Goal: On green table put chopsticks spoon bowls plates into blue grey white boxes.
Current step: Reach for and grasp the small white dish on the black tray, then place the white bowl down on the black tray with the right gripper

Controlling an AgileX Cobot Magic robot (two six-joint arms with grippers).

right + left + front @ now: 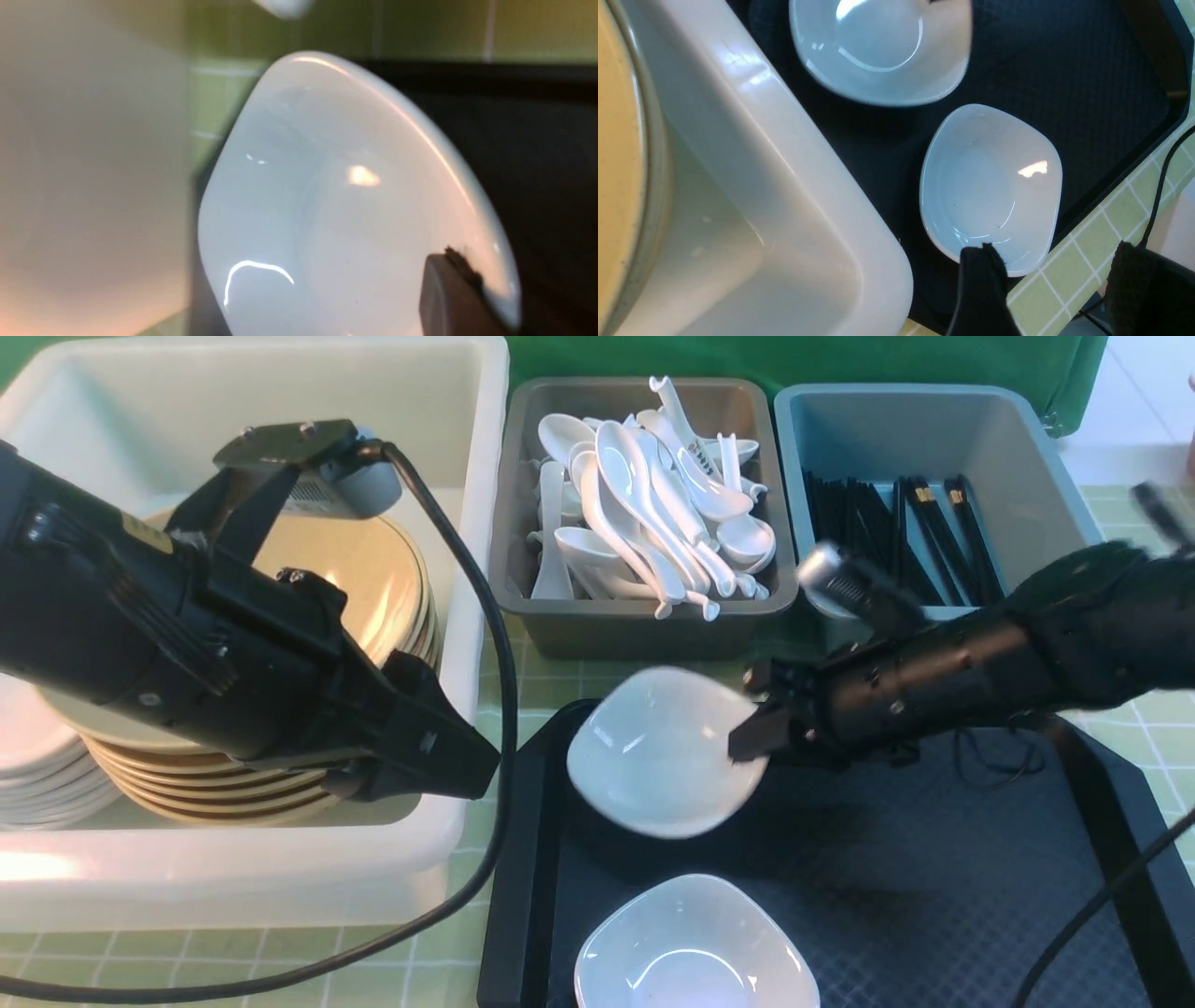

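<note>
1. left gripper [1052, 266] hangs by the white box [490, 411] rim, jaws apart and empty; swinging low, it could knock the stacked plates [373, 569] inside.
2. lifted bowl [658, 751] tilts above the black tray [934, 896], pinched at one edge only; the glossy glaze could let it slip and drop onto the second bowl [695, 947] lying near.
3. right gripper [754, 733] is clamped on that rim; if it crossed toward the white box, it could meet the left gripper.

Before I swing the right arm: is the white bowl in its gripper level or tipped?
Tipped. The bowl slants from the right gripper, pinched at one rim, its shadow on the black tray below.
</note>
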